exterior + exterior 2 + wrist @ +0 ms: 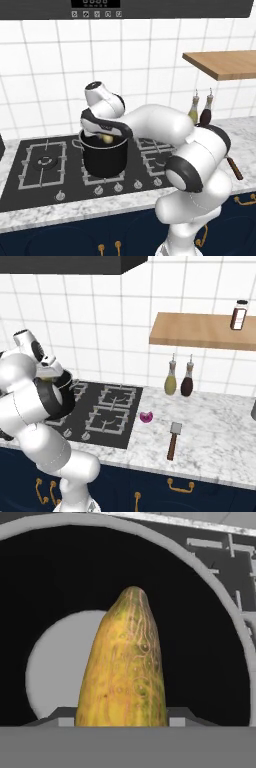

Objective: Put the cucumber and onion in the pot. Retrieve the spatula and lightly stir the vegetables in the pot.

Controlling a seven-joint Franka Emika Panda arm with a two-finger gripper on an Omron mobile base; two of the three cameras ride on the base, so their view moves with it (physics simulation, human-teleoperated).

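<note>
My gripper (122,718) is shut on the yellow-green cucumber (127,662), which points down into the black pot (210,587); the pot's grey bottom shows beneath it. In the left base view the hand hangs right over the pot (105,157) on the middle burner, with a bit of the cucumber (106,138) showing at the rim. The small purple onion (146,417) lies on the marble counter just right of the stove. The spatula (173,440), with a brown handle and grey blade, lies further right on the counter, and its handle (234,168) also shows behind my arm.
Two bottles (179,378) stand by the tiled wall under a wooden shelf (200,331) that carries a spice jar (239,315). The black stove (112,411) has bare burners on its left and right. A range hood (125,9) hangs above.
</note>
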